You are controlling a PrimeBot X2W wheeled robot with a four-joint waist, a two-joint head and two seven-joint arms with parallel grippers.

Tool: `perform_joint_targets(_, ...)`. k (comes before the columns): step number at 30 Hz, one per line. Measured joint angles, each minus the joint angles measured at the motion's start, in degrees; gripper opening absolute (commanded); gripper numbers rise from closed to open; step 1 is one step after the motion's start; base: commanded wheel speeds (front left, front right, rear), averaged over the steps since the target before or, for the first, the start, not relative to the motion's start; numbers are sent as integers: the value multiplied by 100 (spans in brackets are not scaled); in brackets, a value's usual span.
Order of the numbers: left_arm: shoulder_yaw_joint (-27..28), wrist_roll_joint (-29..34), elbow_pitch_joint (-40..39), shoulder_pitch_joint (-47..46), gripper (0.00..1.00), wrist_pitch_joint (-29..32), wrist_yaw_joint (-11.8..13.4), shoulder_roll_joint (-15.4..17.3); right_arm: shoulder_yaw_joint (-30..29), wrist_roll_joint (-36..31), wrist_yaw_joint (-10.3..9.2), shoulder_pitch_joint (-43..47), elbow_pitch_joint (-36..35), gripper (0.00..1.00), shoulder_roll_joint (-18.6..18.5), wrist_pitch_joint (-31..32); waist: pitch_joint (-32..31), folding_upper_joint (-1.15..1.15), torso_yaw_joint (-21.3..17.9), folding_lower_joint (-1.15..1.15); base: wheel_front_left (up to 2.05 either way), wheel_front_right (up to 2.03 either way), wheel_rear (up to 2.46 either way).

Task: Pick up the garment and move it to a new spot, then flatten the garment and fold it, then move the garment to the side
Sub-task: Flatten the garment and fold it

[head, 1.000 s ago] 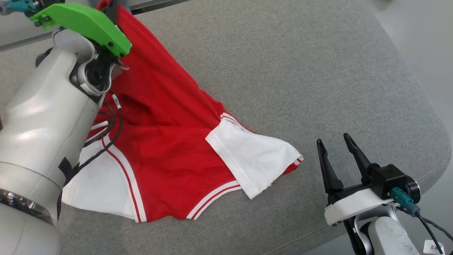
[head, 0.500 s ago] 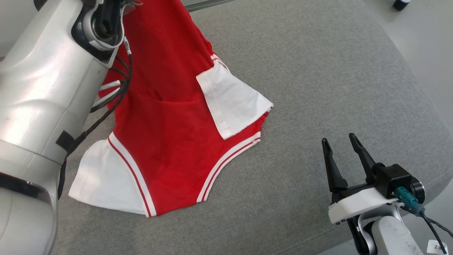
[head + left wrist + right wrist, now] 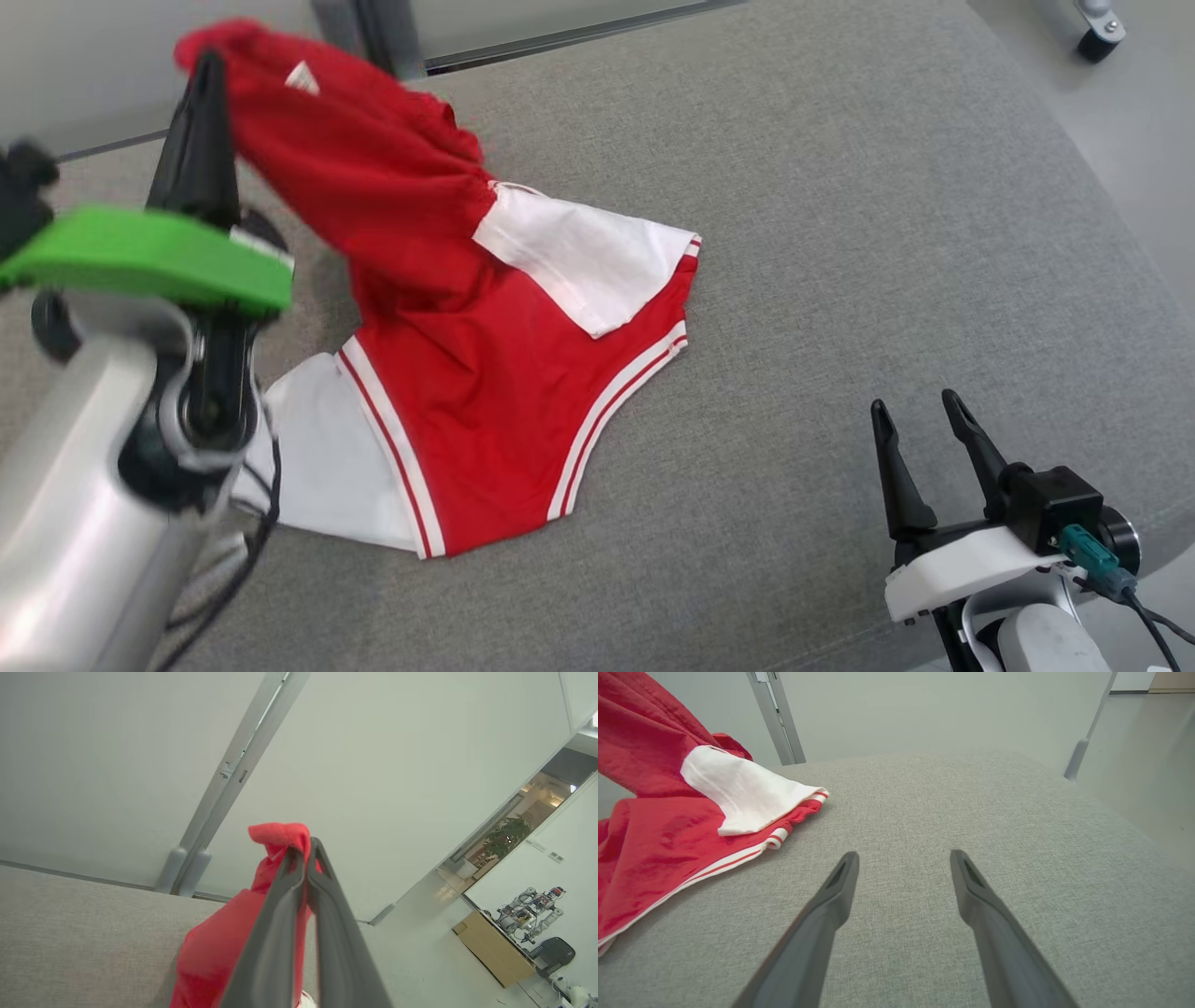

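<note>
Left gripper [image 3: 303,848]: fingers pressed together, clamped on a bunched red end of the garment [image 3: 485,373]. That pinch point sits up off the grey cushion [image 3: 840,233], over its far-left part, in front of the pale wall. Green wrist bracket [image 3: 140,257] is just below the fingers in the head view.

Garment: red with white panels and white double stripes along the hems.
- The top end is lifted and hangs in a thick fold from the left gripper down to the cushion.
- The lower part lies on the cushion's left half, hem toward the near edge.
- One white panel [image 3: 579,266] is folded over on top of the red, on the side facing the cushion's middle.
- The second white panel [image 3: 327,467] lies flat nearer the cushion's left edge, partly hidden behind the left arm.
- A small white label shows near the lifted end.

Right gripper [image 3: 915,403]: fingers spread wide, nothing between them. It sits low at the cushion's near-right corner, fingers pointing across the cushion, well apart from the garment. Bare fabric is under and ahead of it in the right wrist view.

A metal post [image 3: 373,37] stands behind the cushion's far edge.
</note>
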Motion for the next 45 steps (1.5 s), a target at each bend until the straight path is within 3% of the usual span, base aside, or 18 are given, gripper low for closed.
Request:
perform_joint_targets(4,872,428,-1411,2118,0,-9,747,129,-12,-65,0,23,4,100,1,0,-45,0,140,0,0,0,0)
perform_joint_targets(6,1206,508,-1882,3108,0,-10,935,9,-40,-99,0,45,3,100,0,0,-72,0,223,0,0,0,0)
perform_joint_targets(11,1535,843,-2043,4593,0,-9,1022,-449,0,-230,0,69,27,100,2,0,-102,0,486,0,0,0,0)
perform_joint_targets(20,1394,1248,-1060,5518,0,-8,850,-1055,5,-343,0,31,55,100,-71,0,-125,0,986,0,0,0,0)
perform_joint_targets(22,1291,1200,-878,5555,20,37,726,-1138,21,-345,0,35,70,100,-85,0,-124,0,1061,0,0,0,0)
perform_joint_targets(25,1171,1194,-686,5533,40,86,555,-1221,36,-347,0,36,88,100,-103,0,-103,0,1144,0,0,0,0)
perform_joint_targets(26,1171,1184,-627,5517,64,86,524,-1259,41,-347,0,36,91,100,-104,0,-90,0,1162,0,0,0,0)
perform_joint_targets(27,1173,1188,-577,5499,100,85,502,-1278,47,-347,0,36,94,100,-104,0,-77,0,1174,0,0,0,0)
perform_joint_targets(32,1376,1223,-513,5391,100,35,430,-1345,63,-347,0,5,105,100,-107,0,-17,0,1174,0,0,0,0)
perform_joint_targets(35,1788,1359,-545,5384,100,25,566,-1354,63,-347,0,2,116,100,-105,0,-2,0,1153,0,0,0,0)
perform_joint_targets(40,2490,2174,-988,5376,100,3,840,-1332,67,-346,0,3,126,100,-98,0,-12,0,1065,0,0,0,0)
perform_joint_targets(45,2293,2651,-1709,5029,100,88,810,-1163,80,-339,0,-3,113,100,-71,0,-26,0,898,0,0,0,0)
